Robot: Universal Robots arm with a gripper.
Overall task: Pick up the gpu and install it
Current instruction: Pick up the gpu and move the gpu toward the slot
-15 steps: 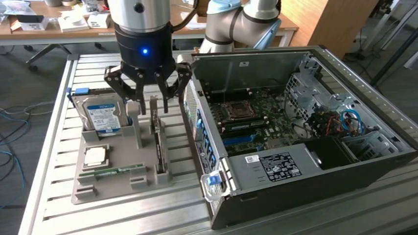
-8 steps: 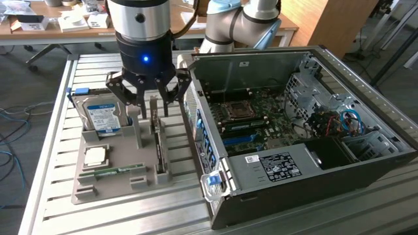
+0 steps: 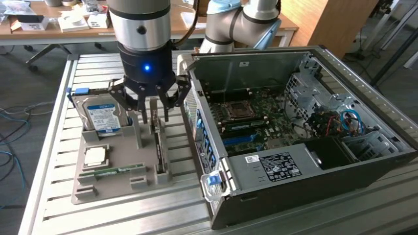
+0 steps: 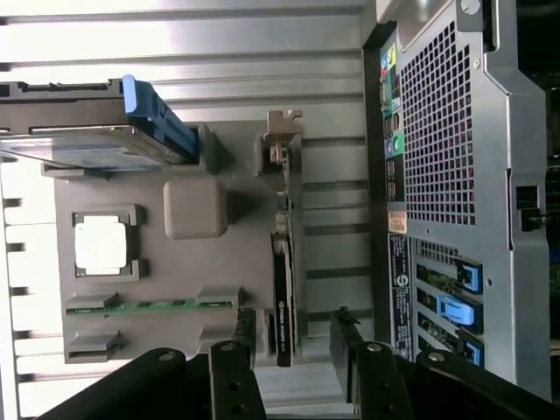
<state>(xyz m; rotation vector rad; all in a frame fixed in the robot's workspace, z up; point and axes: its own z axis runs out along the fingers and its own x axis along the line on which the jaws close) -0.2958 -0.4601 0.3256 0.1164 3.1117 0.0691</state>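
Presently, the jaws stand spread wide and hold nothing. Their fingers flank the gpu, one on each side, and the wrist view shows a gap between each finger and the card. The gpu stands on edge in a slot of the grey holder tray, which sits on the slatted desk just beside the open computer case. The same tray carries a hard drive propped upright, a processor chip lying flat, and a green memory stick.

Hard drive, processor chip, memory stick on grey holder; open computer case beside.
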